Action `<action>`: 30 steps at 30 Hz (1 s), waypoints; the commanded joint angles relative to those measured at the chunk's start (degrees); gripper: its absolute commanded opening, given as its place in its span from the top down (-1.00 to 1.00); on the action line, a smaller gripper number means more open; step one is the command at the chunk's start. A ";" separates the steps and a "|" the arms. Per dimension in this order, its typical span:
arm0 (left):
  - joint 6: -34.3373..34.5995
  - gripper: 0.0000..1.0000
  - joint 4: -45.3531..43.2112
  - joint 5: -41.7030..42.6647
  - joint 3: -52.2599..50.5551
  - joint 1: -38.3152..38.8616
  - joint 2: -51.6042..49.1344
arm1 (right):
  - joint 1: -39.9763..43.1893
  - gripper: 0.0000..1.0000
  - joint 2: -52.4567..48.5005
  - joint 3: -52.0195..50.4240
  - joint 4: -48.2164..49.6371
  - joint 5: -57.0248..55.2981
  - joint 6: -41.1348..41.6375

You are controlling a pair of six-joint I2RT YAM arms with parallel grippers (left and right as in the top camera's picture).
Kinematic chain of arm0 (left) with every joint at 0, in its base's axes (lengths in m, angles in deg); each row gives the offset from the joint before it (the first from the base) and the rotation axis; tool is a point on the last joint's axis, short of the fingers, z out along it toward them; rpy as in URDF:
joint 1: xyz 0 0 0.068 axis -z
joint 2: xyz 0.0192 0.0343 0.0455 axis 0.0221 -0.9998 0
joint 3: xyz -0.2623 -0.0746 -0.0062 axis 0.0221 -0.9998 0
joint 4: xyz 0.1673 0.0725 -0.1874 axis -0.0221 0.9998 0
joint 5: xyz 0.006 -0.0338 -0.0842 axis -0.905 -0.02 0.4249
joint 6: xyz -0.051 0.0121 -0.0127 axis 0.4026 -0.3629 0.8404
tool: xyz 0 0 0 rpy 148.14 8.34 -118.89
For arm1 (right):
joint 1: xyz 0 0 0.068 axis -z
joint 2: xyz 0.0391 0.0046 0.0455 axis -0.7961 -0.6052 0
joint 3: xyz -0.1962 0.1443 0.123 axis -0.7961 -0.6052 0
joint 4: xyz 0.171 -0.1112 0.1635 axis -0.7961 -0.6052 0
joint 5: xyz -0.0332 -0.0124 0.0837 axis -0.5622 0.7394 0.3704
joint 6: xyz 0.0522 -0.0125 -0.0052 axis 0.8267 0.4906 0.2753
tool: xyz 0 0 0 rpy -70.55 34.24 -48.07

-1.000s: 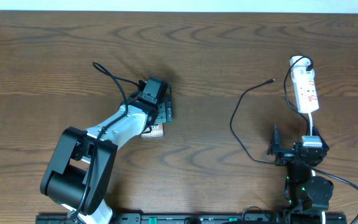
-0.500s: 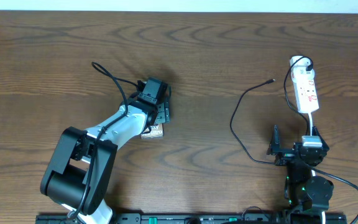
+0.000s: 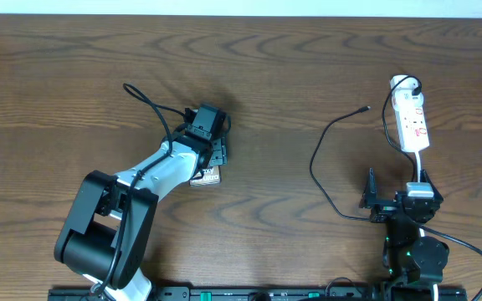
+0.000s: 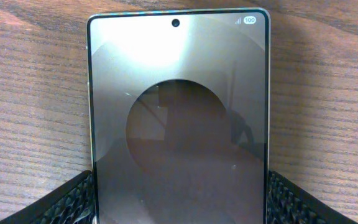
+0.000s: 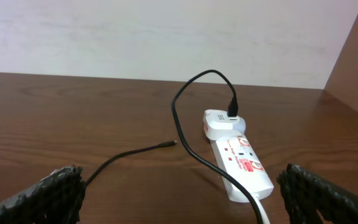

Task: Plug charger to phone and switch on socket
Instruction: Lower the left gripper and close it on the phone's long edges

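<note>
Looking down the left gripper (image 4: 179, 198), its two black fingers (image 4: 73, 200) sit either side of the phone (image 4: 178, 106), pads right up at its long edges. Honestly I can't tell if they're squeezing it or just hugging it. The phone lies flat on the wooden table (image 4: 30, 112), glossy face up, running straight ahead from the fingers with the camera hole at the far end.

Over on the other arm, the right gripper (image 5: 182, 190) is spread wide with nothing in between. Ahead of it and a bit to its right lies the white socket (image 5: 244, 167), with a white adapter (image 5: 219, 121) plugged in at its far end. The charger (image 5: 120, 160) runs ahead and to the left, and its tip (image 5: 168, 144) lies loose on the wood near the socket, not touching it.
</note>
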State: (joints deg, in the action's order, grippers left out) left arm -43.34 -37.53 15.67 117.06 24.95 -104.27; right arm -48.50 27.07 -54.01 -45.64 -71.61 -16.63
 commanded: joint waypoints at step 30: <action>0.33 -0.27 1.86 1.75 -0.81 -0.24 7.61 | -0.28 -0.99 0.31 -0.09 -0.22 0.31 -0.46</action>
State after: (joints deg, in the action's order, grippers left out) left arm -43.34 -35.74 17.22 116.21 24.95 -98.67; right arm -48.50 27.07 -54.01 -45.64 -71.61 -16.63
